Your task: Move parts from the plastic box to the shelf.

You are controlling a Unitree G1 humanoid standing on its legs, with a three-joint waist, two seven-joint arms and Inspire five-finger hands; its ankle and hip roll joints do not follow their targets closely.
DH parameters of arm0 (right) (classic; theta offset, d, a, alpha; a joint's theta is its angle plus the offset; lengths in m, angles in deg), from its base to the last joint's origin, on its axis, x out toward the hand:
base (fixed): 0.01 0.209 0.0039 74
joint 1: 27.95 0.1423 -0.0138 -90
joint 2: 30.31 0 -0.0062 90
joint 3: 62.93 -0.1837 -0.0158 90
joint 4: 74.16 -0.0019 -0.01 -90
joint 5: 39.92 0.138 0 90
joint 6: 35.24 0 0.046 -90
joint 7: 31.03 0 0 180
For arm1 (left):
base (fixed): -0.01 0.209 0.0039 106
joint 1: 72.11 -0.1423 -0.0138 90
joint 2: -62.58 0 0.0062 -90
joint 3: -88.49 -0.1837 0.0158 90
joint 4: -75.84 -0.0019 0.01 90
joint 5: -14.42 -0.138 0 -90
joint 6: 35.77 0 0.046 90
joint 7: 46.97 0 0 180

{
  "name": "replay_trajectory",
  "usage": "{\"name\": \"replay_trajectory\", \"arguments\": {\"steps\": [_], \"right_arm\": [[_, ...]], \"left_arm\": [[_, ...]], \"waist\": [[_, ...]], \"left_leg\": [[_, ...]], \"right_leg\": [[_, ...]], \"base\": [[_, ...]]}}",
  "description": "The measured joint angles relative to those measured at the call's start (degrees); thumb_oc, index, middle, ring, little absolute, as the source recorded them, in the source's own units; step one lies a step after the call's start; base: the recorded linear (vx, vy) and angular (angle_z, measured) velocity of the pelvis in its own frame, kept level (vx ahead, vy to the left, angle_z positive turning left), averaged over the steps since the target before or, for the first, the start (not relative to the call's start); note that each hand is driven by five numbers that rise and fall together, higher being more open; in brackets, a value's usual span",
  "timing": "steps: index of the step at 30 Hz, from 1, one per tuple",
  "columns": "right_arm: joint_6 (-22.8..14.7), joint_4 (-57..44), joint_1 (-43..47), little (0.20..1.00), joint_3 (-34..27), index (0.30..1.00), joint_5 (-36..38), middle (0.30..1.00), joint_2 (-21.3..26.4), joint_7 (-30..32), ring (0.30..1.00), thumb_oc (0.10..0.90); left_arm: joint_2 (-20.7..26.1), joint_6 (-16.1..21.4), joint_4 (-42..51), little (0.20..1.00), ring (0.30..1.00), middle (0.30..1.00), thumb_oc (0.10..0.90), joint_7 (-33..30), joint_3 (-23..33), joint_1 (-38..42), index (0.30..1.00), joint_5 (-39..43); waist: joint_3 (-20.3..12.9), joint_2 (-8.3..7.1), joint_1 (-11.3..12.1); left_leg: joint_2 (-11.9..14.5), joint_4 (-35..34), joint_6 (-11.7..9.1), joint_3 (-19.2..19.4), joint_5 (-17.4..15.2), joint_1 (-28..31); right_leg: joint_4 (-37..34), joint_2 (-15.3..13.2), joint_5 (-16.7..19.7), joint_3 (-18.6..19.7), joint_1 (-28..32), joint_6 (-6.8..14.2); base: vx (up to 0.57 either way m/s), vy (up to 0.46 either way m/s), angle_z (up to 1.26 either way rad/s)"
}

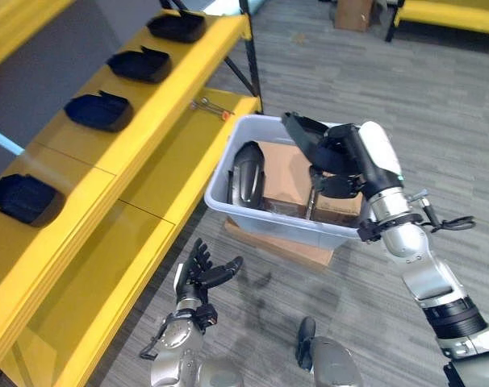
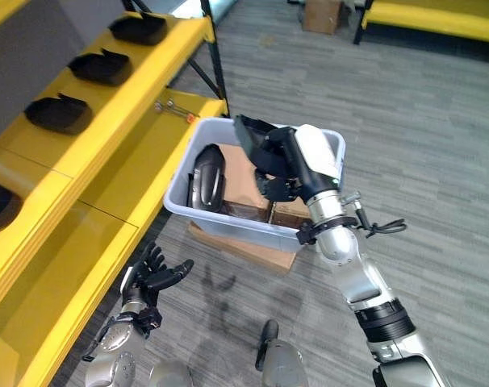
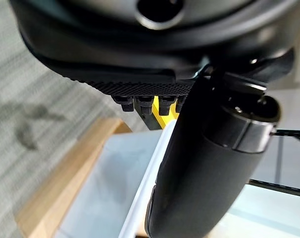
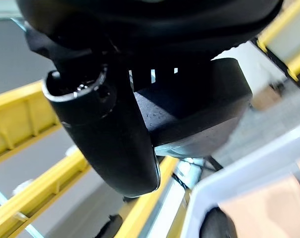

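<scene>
Over the plastic box (image 1: 269, 211), your right hand (image 1: 335, 157) is hovering with its fingers (image 2: 278, 190) curled round a black part (image 1: 303, 127), thumb clamped against it in the right wrist view, so that one's already lifted clear of the rim. The part is pointing its long end up and toward the shelf (image 1: 160, 109), which is lying off to your left, so you're looking at a swing across the box to get there. The upper shelf board is already carrying a row of black parts (image 1: 99, 110), and I'd guess the open stretch between those is where this one belongs. Another dark part (image 1: 247, 173) is lying lengthwise inside the box on the shelf side, next to some cardboard (image 1: 286, 173). Your left hand (image 1: 204, 272) is hanging low beside the lower shelf board with fingers spread, holding nothing, and it's sitting closer to the shelf than the right.
</scene>
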Motion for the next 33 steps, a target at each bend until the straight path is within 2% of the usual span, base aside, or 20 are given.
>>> {"name": "replay_trajectory", "arguments": {"steps": [1, 2, 3, 5, 6, 7, 8, 13, 19, 20, 22, 24, 25, 26, 27, 28, 30, 31, 32, 33], "right_arm": [[0.0, -0.3, 0.1, 0.300, -1.5, 0.300, -0.1, 0.300, 0.2, 0.4, 0.300, 0.400], [-0.1, -0.4, 0.0, 0.300, -3.9, 0.300, -0.1, 0.300, -0.1, 0.7, 0.300, 0.400], [-0.1, -0.5, -0.3, 0.300, -4.7, 0.300, -0.1, 0.300, -0.4, 0.8, 0.300, 0.400], [0.0, -0.5, -1.3, 0.300, -5.0, 0.300, -0.1, 0.300, -0.3, 0.9, 0.300, 0.400], [0.0, -0.6, -1.6, 0.300, -5.0, 0.300, -0.2, 0.300, -0.3, 0.8, 0.300, 0.400], [0.0, -0.6, -1.9, 0.300, -5.0, 0.300, -0.1, 0.300, -0.5, 0.7, 0.300, 0.400], [0.1, -0.6, -2.3, 0.300, -4.4, 0.300, -0.2, 0.300, -1.0, 0.6, 0.300, 0.400], [-0.3, -0.6, -3.2, 0.300, -2.1, 0.300, -2.0, 0.300, -4.7, -0.2, 0.300, 0.400], [-0.6, -0.8, -3.0, 0.300, -1.8, 0.300, -2.3, 0.300, -7.5, 0.2, 0.300, 0.400], [-0.6, -0.8, -2.9, 0.300, -1.2, 0.300, -2.4, 0.300, -8.2, 0.2, 0.300, 0.400], [-0.7, -0.8, -2.7, 0.300, -0.3, 0.300, -2.9, 0.300, -8.7, 0.2, 0.300, 0.400], [-1.0, -0.9, -2.8, 0.300, 0.5, 0.300, -4.0, 0.300, -9.3, 0.2, 0.300, 0.400], [-1.1, -0.9, -2.8, 0.300, 0.6, 0.300, -4.1, 0.300, -9.3, 0.2, 0.300, 0.400], [-1.2, -1.0, -3.2, 0.300, 0.6, 0.300, -4.5, 0.300, -8.4, 0.3, 0.300, 0.400], [-1.2, -1.7, -3.6, 0.300, 0.4, 0.300, -4.5, 0.300, -6.6, 0.5, 0.300, 0.400], [-1.4, -3.0, -5.8, 0.300, -0.5, 0.300, -5.1, 0.300, -4.3, 0.7, 0.300, 0.400], [-1.5, -4.4, -7.2, 0.300, -0.5, 0.300, -5.3, 0.300, -1.9, 0.6, 0.300, 0.400], [-1.5, -5.4, -7.5, 0.300, -0.5, 0.300, -5.6, 0.300, -2.2, 0.6, 0.300, 0.400], [-2.2, -6.6, -7.5, 0.300, -0.5, 0.300, -5.6, 0.300, -2.6, 0.5, 0.300, 0.400], [-2.9, -8.0, -7.5, 0.300, -0.3, 0.300, -5.6, 0.300, -3.1, 0.5, 0.300, 0.400]], "left_arm": [[0.0, 0.0, 0.2, 1.000, 1.000, 1.000, 0.900, -0.1, -1.1, 0.3, 1.000, -0.2], [-0.2, -0.2, -0.3, 1.000, 1.000, 1.000, 0.900, 0.2, -2.3, 1.2, 1.000, -0.2], [-0.1, -0.1, -0.3, 1.000, 1.000, 1.000, 0.900, 0.1, -2.8, 1.4, 1.000, -0.4], [-0.3, -0.1, -0.8, 1.000, 1.000, 1.000, 0.900, 0.3, -2.6, 1.4, 1.000, -0.4], [-0.2, 0.0, -0.4, 1.000, 1.000, 1.000, 0.900, 0.1, -2.7, 1.1, 1.000, -0.4], [0.0, 0.3, -0.8, 1.000, 1.000, 1.000, 0.900, 0.2, -2.2, 1.0, 1.000, -0.5], [0.6, 0.3, -0.8, 1.000, 1.000, 1.000, 0.900, 0.0, -1.6, 0.7, 1.000, -0.5], [4.0, 0.8, -0.8, 1.000, 1.000, 1.000, 0.900, -0.5, 2.4, -4.4, 1.000, -0.8], [4.2, 0.9, -0.8, 1.000, 1.000, 1.000, 0.900, -0.6, 2.5, -5.7, 1.000, -0.8], [4.3, 1.0, -0.8, 1.000, 1.000, 1.000, 0.900, -0.6, 2.2, -5.6, 1.000, -0.8], [4.1, 1.0, -0.8, 1.000, 1.000, 1.000, 0.900, -0.6, 2.0, -5.3, 1.000, -0.8], [4.2, 1.8, -0.9, 1.000, 1.000, 1.000, 0.900, -0.6, 2.0, -5.0, 1.000, -0.8], [4.2, 2.1, -0.8, 1.000, 1.000, 1.000, 0.900, -0.6, 2.0, -5.0, 1.000, -0.8], [4.2, 2.3, -0.9, 1.000, 1.000, 1.000, 0.900, -0.6, 2.0, -4.4, 1.000, -0.8], [3.9, 2.3, -0.9, 1.000, 1.000, 1.000, 0.900, -0.6, 1.4, -3.5, 1.000, -0.8], [4.2, 2.6, -0.4, 1.000, 1.000, 1.000, 0.900, -0.5, 0.3, -3.1, 1.000, -0.8], [4.4, 2.8, -0.2, 1.000, 1.000, 1.000, 0.900, -0.7, 0.1, -3.4, 1.000, -0.8], [4.7, 2.8, -0.2, 1.000, 1.000, 1.000, 0.900, -1.3, 0.5, -3.8, 1.000, -0.8], [5.5, 2.8, -0.3, 1.000, 1.000, 1.000, 0.900, -1.9, 0.8, -4.1, 1.000, -0.8], [6.9, 2.8, -0.4, 1.000, 1.000, 1.000, 0.900, -2.0, 0.8, -3.9, 1.000, -0.8]], "waist": [[-0.5, 0.82, -0.3], [-1.3, 2.52, -0.9], [-1.5, 3.09, -1.0], [-1.5, 2.94, -0.5], [-2.0, 4.09, -0.9], [-2.4, 4.67, -0.7], [-2.5, 4.07, 0.7], [-4.4, 0.39, 4.8], [-6.2, -3.29, 8.3], [-6.7, -4.23, 8.9], [-6.6, -4.48, 9.3], [-6.5, -5.14, 9.5], [-6.5, -5.11, 9.1], [-6.1, -4.38, 8.0], [-5.2, -2.73, 7.0], [-4.9, -2.11, 5.4], [-4.7, -1.79, 3.9], [-4.7, -2.09, 3.5], [-4.6, -2.31, 4.6], [-4.0, -2.77, 4.9]], "left_leg": [[-0.6, -5.0, 0.7, 0.0, 3.7, 1.8], [-2.5, -11.2, 0.8, 1.2, 5.3, 2.2], [-2.9, -13.5, 0.7, 4.2, 4.6, 2.8], [-4.1, -14.1, -0.9, 4.8, 2.5, 2.6], [-5.0, -14.2, -1.3, 4.0, -2.5, 1.4], [-5.2, -14.3, -3.3, 4.0, -5.2, 1.0], [-6.1, -14.1, -5.4, 4.1, -5.1, 1.0], [-10.0, -13.2, -5.0, 2.7, -4.6, -2.2], [-9.7, -9.2, -6.1, 0.5, -5.8, -4.9], [-9.9, -6.3, -5.8, -0.2, -7.2, -6.4], [-9.9, -2.2, -5.6, -1.3, -9.5, -8.1], [-11.2, 6.8, -2.7, -2.0, -13.4, -12.6], [-11.5, 7.9, -2.3, -2.9, -14.1, -13.6], [-12.1, 13.9, 0.5, -4.3, -15.9, -18.2], [-11.4, 16.3, 3.0, -7.5, -17.1, -20.4], [-13.2, 16.8, 1.8, -11.3, -17.2, -23.1], [-15.3, 17.0, 2.9, -15.5, -16.6, -25.0], [-16.7, 16.2, 2.8, -16.2, -15.5, -25.3], [-17.3, 15.6, 3.0, -16.2, -15.2, -25.5], [-18.1, 15.7, 3.2, -17.3, -15.3, -26.3]], "right_leg": [[0.8, -0.2, 0.2, 0.3, -1.7, -0.3], [1.5, -0.7, 1.8, 0.2, -3.8, 0.2], [1.9, -1.4, 2.7, 0.3, -4.4, 0.7], [1.7, -3.1, 5.0, 0.9, -4.6, 2.0], [1.1, -4.2, 6.6, -0.1, -4.7, 2.9], [0.6, -4.8, 7.9, -0.5, -4.9, 3.5], [-0.5, -5.2, 9.3, 0.7, -5.1, 3.7], [-11.3, -6.2, 16.4, 3.0, -2.7, 3.3], [-13.2, -6.5, 18.2, 1.9, -1.4, 3.6], [-13.2, -7.0, 18.2, 1.8, -1.3, 3.6], [-13.6, -7.4, 18.8, 1.9, -0.9, 3.4], [-14.9, -9.0, 18.8, 1.9, -0.2, 4.0], [-15.0, -9.3, 18.3, 2.2, -0.3, 4.3], [-14.8, -9.0, 14.4, 6.6, -0.7, 7.8], [-13.4, -7.2, 11.5, 11.0, -1.0, 9.6], [-9.7, -5.0, 7.9, 18.6, -2.2, 5.9], [-8.1, -3.0, 3.2, 25.7, -2.6, 2.2], [-8.9, -3.4, 3.0, 26.0, -2.1, 0.5], [-8.8, -3.6, 4.1, 27.0, -2.3, -1.3], [-6.6, -3.4, 9.5, 29.4, -2.9, 0.6]], "base": [[0.00, 0.228, 0.69], [-0.01, 0.187, 0.44], [0.00, 0.360, 0.44], [-0.01, 0.293, 0.32], [-0.04, 0.195, 0.48], [-0.06, 0.256, 0.29], [-0.06, 0.173, -0.11], [-0.06, 0.179, 0.06], [-0.07, 0.219, 0.14], [-0.08, 0.272, 0.08], [-0.08, 0.304, 0.07], [-0.05, 0.325, 0.14], [-0.01, 0.325, 0.45], [0.00, 0.289, 0.72], [-0.01, 0.276, 1.38], [0.00, 0.184, 1.39], [0.00, 0.081, 1.30], [0.01, 0.056, 0.85], [0.03, 0.035, 0.68], [0.08, 0.003, 0.37]]}}
